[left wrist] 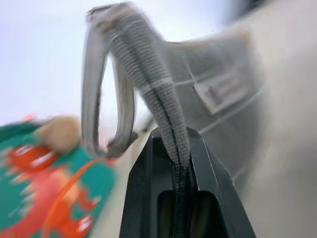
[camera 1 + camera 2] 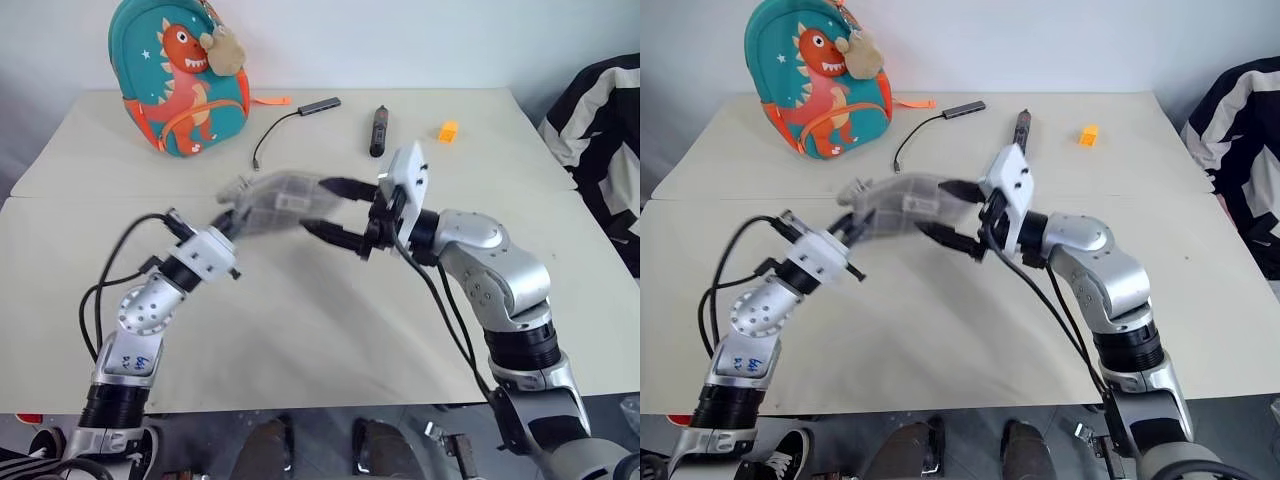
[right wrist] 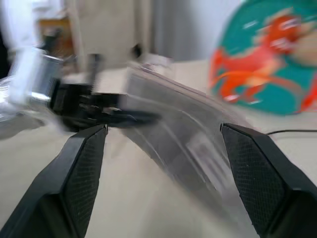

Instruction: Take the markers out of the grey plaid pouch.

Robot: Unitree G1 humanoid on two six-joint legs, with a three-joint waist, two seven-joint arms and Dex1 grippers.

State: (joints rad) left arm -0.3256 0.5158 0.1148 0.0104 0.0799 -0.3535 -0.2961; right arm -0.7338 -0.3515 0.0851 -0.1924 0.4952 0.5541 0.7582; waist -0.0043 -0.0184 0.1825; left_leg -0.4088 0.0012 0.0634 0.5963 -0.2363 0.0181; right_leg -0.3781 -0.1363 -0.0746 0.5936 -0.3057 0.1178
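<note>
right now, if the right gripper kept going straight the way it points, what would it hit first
Most likely the grey plaid pouch: the right gripper stands open, facing the pouch's near end, which the left gripper holds above the table. Depth is unclear.

A plain test room: cream table (image 2: 300, 330) against a bare white wall (image 2: 400, 40) (child's backpack (image 2: 180, 85) as prop).

Both arms are silver-grey metal with black joint rings, external black cables, white wrist housings, and each hand has two black fingers (image 3: 247, 173).
</note>
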